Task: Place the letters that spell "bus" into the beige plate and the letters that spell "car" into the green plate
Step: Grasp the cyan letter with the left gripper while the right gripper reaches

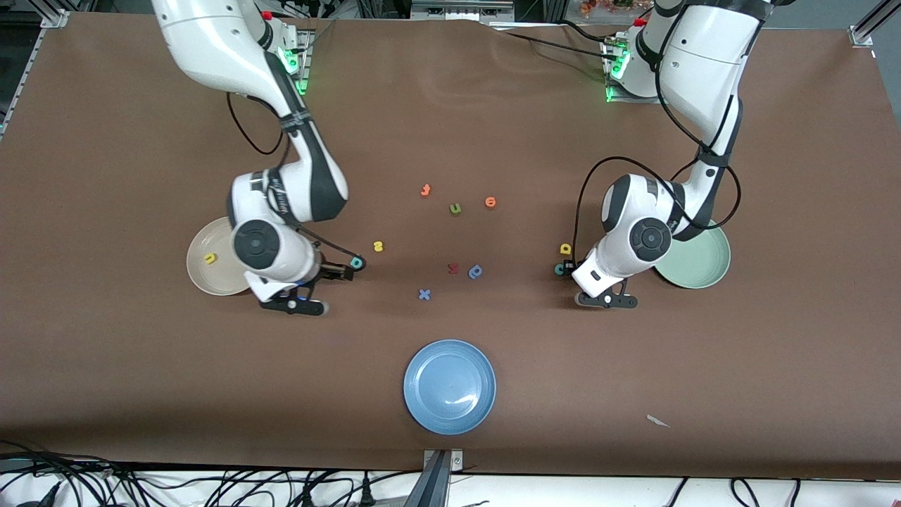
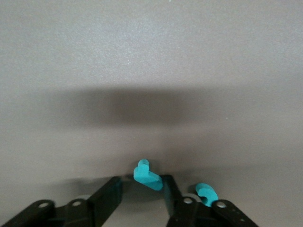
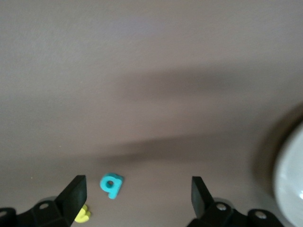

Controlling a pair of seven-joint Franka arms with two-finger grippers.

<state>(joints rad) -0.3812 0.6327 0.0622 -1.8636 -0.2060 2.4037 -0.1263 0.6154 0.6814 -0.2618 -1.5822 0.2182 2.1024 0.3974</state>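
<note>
Nearest the front camera lies the blue plate [image 1: 449, 386], bare. Two more plates make three: the beige plate [image 1: 215, 266] at the right arm's end and the green plate [image 1: 693, 257] at the left arm's end.

Both arms are folded down low, wrists bent toward the table's middle. The right gripper [image 3: 137, 194] is beside the beige plate, its claw spread wide. The teal "b" [image 3: 111, 184] lies flat on the table in line with the gap, and the yellow "s" [image 1: 378, 246] is just beside it. The left gripper [image 2: 142, 196] is down by the green plate with its jaws half drawn in around the teal "r" [image 2: 147, 175]. One finger seems to touch the letter and a gap shows at the other, so it looks not yet pinched. The teal "c" [image 2: 206, 193] lies just outside that finger, and the yellow "a" [image 1: 565, 248] is near.

One letter is in a plate: the yellow "u" [image 1: 210, 258], in the beige one.

Six stray letters lie mid-table: two orange [image 1: 425, 190], one olive "u" [image 1: 455, 208], one red [image 1: 453, 267], two blue [image 1: 476, 271].
</note>
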